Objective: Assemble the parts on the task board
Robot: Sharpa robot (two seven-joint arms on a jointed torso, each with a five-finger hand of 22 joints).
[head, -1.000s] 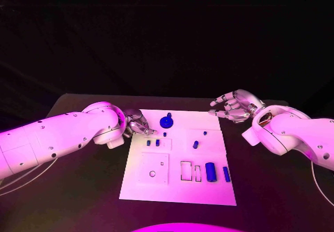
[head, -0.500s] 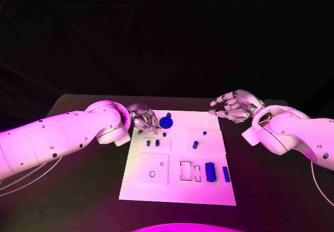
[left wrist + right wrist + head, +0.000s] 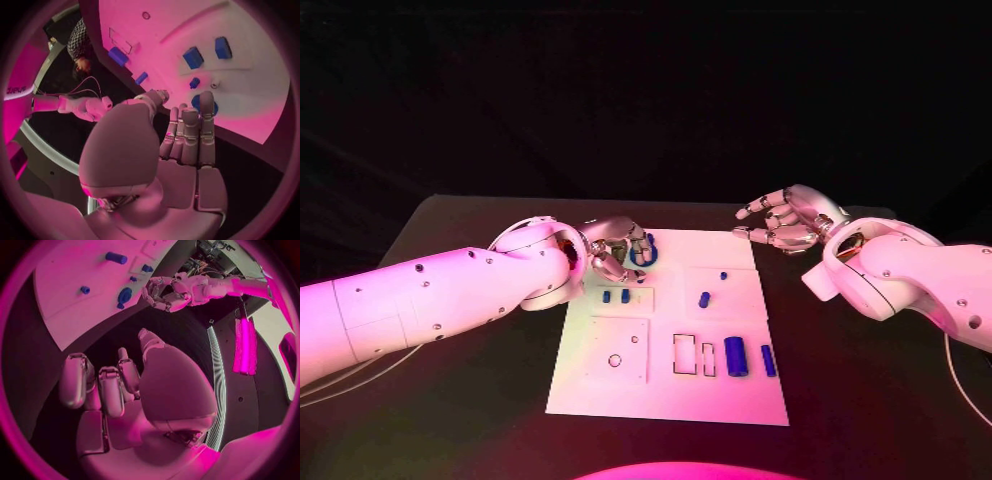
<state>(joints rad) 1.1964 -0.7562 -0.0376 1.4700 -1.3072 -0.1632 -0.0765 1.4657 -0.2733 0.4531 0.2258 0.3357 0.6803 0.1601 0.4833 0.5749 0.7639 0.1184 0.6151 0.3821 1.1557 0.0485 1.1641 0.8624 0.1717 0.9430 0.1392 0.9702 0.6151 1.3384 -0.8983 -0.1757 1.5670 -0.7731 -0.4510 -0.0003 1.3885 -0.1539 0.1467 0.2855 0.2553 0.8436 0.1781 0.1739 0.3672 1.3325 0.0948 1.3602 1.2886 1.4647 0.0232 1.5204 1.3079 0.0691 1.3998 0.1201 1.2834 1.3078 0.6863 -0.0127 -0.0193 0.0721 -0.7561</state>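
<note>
Left hand (image 3: 617, 250): hovering by the round blue part (image 3: 646, 252) on the task board (image 3: 668, 400), fingers apart, holding nothing.
Right hand (image 3: 788, 222): hanging off the board, fingers spread, empty.

- Head view: high above the near edge of the bench (image 3: 473, 400), looking down and forward; it takes in the whole task board (image 3: 668, 390) with both arms entering from the sides
- Left wrist view: close behind the left hand (image 3: 181, 150), facing along its fingers (image 3: 206, 120) toward the board's near end
- Right wrist view: behind the right hand (image 3: 125, 385), well off the board; it shares the round blue part (image 3: 125, 294) and the left hand with the other two views
</note>
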